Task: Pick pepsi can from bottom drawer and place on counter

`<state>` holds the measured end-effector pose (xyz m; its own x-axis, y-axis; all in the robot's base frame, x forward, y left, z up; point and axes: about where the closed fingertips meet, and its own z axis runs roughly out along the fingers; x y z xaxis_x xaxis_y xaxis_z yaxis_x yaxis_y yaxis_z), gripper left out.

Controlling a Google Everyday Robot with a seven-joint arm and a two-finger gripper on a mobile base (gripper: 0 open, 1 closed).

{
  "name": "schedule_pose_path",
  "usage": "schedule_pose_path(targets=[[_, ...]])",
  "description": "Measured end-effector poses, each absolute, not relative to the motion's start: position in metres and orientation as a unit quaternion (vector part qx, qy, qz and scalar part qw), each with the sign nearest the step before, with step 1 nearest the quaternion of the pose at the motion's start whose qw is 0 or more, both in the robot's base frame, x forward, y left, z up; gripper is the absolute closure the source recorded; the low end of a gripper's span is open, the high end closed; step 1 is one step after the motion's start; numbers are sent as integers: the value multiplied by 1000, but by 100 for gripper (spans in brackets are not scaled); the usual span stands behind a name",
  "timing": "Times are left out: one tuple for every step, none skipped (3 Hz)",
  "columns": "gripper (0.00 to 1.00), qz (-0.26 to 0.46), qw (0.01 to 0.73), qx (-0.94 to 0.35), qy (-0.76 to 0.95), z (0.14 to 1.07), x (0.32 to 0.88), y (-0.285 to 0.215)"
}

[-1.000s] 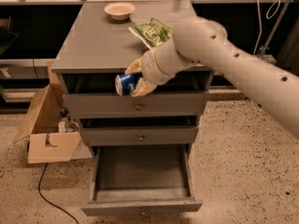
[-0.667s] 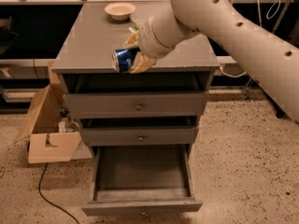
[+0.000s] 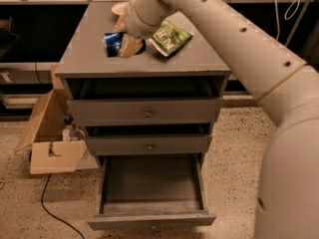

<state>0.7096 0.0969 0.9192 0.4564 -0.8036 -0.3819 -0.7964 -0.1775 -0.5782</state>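
My gripper (image 3: 123, 42) is shut on the pepsi can (image 3: 112, 44), a dark-blue can held on its side just above the counter (image 3: 89, 59), near the counter's middle. One tan finger (image 3: 130, 45) lies across the can's front. The bottom drawer (image 3: 149, 193) is pulled out and shows only its bare grey floor. The white arm (image 3: 234, 39) reaches in from the right and crosses the counter's back right part.
A green chip bag (image 3: 170, 37) lies on the counter just right of the gripper. A pale bowl (image 3: 119, 7) sits at the counter's back, partly hidden by the arm. An open cardboard box (image 3: 50, 138) stands on the floor to the left, with a black cable (image 3: 52, 208) near it.
The gripper has carried the can up from in front of the top drawer and back over the counter. The camera view has stayed the same.
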Motion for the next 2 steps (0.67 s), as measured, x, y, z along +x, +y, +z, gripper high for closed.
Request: schedule_pose_path(targets=[[100, 16, 358, -752, 552, 911, 752, 131], [100, 35, 352, -744, 568, 904, 774, 154]])
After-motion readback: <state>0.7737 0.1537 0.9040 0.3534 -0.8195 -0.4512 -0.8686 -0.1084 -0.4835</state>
